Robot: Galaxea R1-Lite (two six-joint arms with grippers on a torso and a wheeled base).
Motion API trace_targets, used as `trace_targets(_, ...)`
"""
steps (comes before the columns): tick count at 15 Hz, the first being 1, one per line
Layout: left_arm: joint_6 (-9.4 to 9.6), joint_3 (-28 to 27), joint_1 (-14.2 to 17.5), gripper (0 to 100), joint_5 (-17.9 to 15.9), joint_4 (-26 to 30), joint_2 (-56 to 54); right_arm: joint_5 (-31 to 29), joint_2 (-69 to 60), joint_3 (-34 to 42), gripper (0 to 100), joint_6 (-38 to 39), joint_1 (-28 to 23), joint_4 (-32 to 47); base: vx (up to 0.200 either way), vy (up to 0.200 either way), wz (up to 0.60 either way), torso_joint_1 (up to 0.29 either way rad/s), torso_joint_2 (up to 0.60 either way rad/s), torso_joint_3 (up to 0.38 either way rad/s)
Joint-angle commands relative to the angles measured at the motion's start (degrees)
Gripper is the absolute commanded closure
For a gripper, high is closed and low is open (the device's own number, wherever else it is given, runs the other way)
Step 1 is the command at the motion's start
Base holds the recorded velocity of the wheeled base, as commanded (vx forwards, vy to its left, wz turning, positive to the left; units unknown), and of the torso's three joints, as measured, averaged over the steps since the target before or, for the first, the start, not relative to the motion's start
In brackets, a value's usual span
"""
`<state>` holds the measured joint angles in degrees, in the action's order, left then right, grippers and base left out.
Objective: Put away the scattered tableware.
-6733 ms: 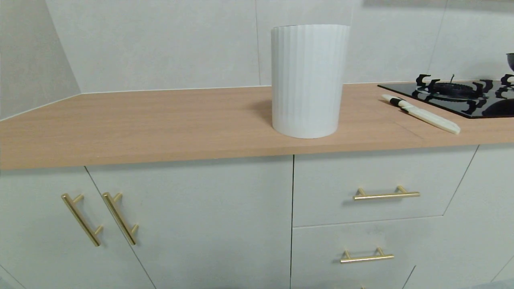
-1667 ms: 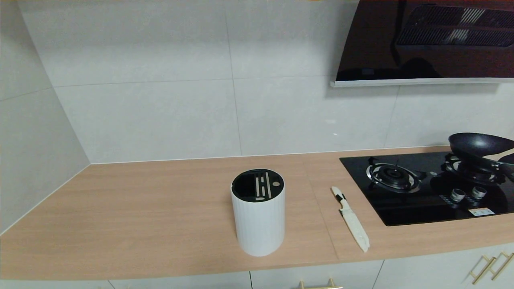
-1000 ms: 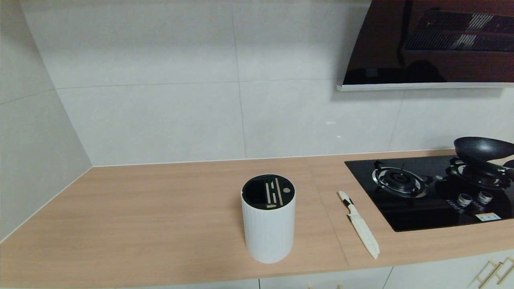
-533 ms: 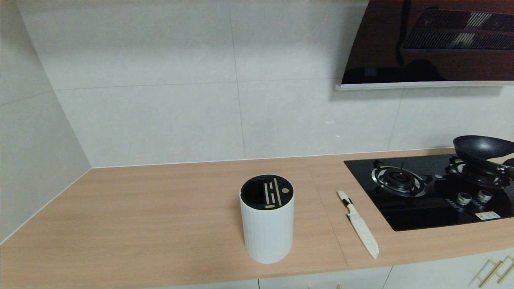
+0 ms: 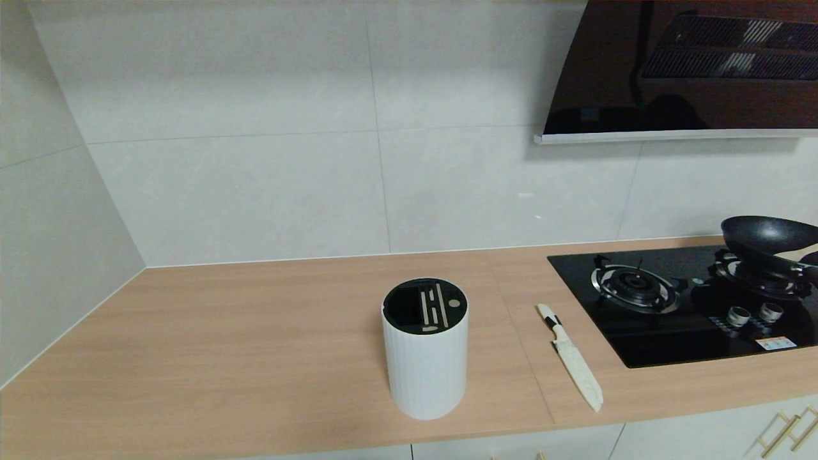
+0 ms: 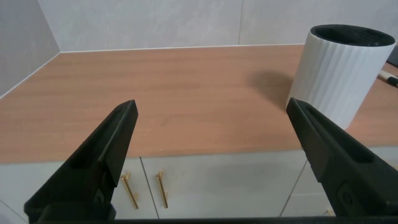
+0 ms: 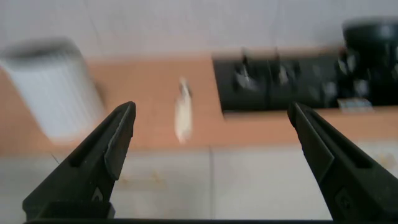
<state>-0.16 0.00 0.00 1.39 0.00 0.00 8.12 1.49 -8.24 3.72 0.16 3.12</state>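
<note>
A white ribbed knife holder (image 5: 425,348) with a black slotted top stands upright near the wooden countertop's (image 5: 255,332) front edge. To its right a cream knife (image 5: 571,364) with a black band lies flat beside the stove. My left gripper (image 6: 211,112) is open in front of the counter edge, the knife holder (image 6: 339,71) ahead of it to one side. My right gripper (image 7: 211,112) is open too, out in front of the cabinets, facing the knife (image 7: 182,112) and the holder (image 7: 53,87).
A black gas stove (image 5: 690,306) fills the counter's right end, with a dark pan (image 5: 767,235) on its far burner. A range hood (image 5: 684,70) hangs above. Tiled walls close the back and left. Cabinet fronts with gold handles (image 6: 144,190) sit below the counter.
The head camera rose from cabinet height to look down on the counter, then settled. The holder and knife lie where they were.
</note>
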Motion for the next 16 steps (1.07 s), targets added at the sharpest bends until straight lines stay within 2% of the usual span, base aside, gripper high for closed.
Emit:
trace_targets(1, -0.02, 0.0, 0.0, 0, 0.0, 0.0, 0.0, 3.0, 6.3, -3.6, 0, -0.4, 0.4, 1.4, 0.000, 0.000, 0.00, 0.000, 0.00, 0.000)
trace_targets(2, -0.02, 0.0, 0.0, 0, 0.0, 0.0, 0.0, 3.6, 8.7, -4.5, 0, -0.4, 0.5, 1.4, 0.000, 0.000, 0.00, 0.000, 0.00, 0.000)
trace_targets(5, -0.02, 0.0, 0.0, 0, 0.0, 0.0, 0.0, 4.5, 26.5, -9.1, 0, -4.2, 1.7, 1.1, 0.000, 0.000, 0.00, 0.000, 0.00, 0.000)
trace_targets(9, -0.02, 0.0, 0.0, 0, 0.0, 0.0, 0.0, 4.4, 50.5, -15.9, 0, -5.0, 7.8, 0.7, 0.000, 0.000, 0.00, 0.000, 0.00, 0.000)
trace_targets(12, -0.02, 0.0, 0.0, 0, 0.0, 0.0, 0.0, 4.2, 70.4, -21.0, 0, -5.0, 9.8, -7.9, 0.000, 0.000, 0.00, 0.000, 0.00, 0.000)
trace_targets(14, -0.02, 0.0, 0.0, 0, 0.0, 0.0, 0.0, 3.7, 79.0, -22.4, 0, -5.1, 10.1, -13.8, 0.000, 0.000, 0.00, 0.000, 0.00, 0.000)
trace_targets(16, -0.02, 0.0, 0.0, 0, 0.0, 0.0, 0.0, 2.4, 86.8, -25.4, 0, -5.0, 11.4, -16.6, 0.000, 0.000, 0.00, 0.000, 0.00, 0.000)
